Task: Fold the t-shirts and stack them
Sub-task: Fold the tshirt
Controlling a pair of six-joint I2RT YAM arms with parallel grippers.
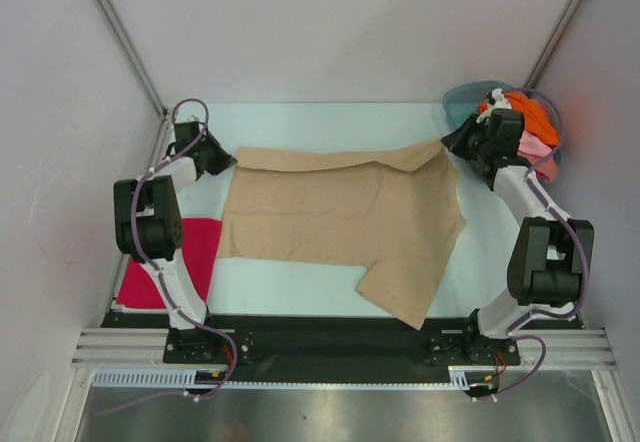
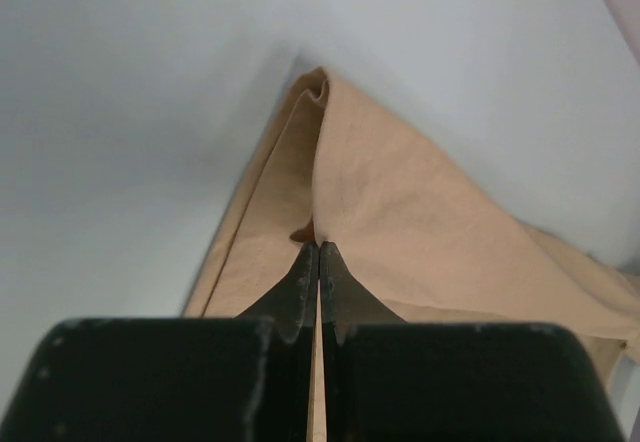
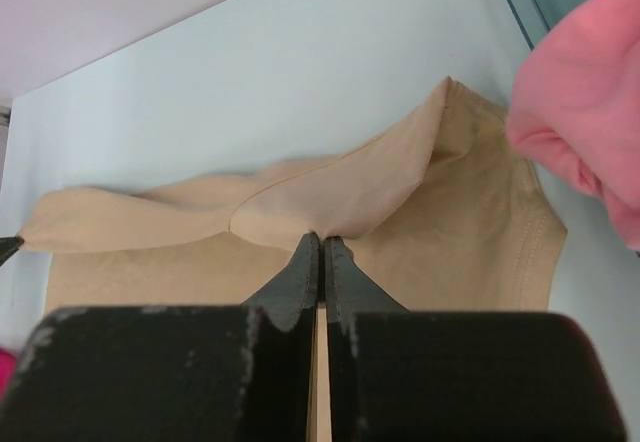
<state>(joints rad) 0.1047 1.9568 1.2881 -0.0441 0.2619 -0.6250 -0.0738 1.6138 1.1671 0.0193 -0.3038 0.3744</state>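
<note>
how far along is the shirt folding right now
Early on. Maybe done: the magenta-red t-shirt lies flat at the left of the table; folded or not, I cannot tell. In hand: the tan t-shirt, spread out, far edge pinched by the left gripper and right gripper. Left: the orange t-shirt and pink t-shirt heaped in the teal basin, plus stacking.

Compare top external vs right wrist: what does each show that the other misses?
Top external only: the orange t-shirt, the tan t-shirt's whole spread, both arms. Right wrist only: the right gripper seen shut on a raised fold of its far edge. Both: tan t-shirt, pink t-shirt, teal basin.
</note>
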